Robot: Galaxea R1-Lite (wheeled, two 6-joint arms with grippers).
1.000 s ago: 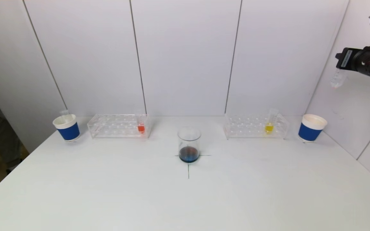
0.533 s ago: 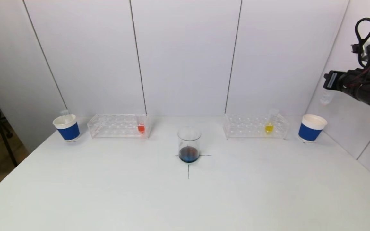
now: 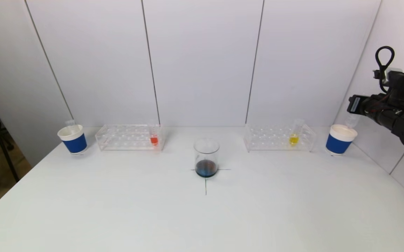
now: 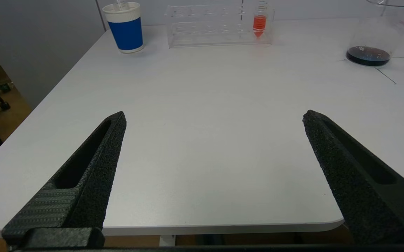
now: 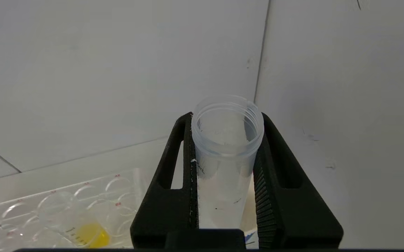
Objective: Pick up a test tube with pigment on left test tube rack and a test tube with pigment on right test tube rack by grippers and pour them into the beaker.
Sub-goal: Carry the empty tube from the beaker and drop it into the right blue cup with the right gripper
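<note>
A glass beaker [image 3: 206,158] with dark blue liquid stands at the table's middle. The left rack [image 3: 128,137] holds a tube of orange-red pigment [image 3: 153,136]. In the right rack [image 3: 279,138] stands a tube of yellow pigment [image 3: 294,134]. My right gripper [image 3: 354,105] is shut on an empty clear test tube [image 5: 224,157], which hangs just above the right blue cup [image 3: 340,140]. My left gripper [image 4: 214,113] is open and empty, well above the table's near left edge, far from the left rack [image 4: 209,26].
A left blue cup [image 3: 73,139] with an empty tube [image 3: 70,123] in it stands beside the left rack. White wall panels close off the back and right side. A black cross marks the beaker's spot.
My right gripper has come down with the empty tube, from high by the right wall to just above the right blue cup. Nothing else moved.
</note>
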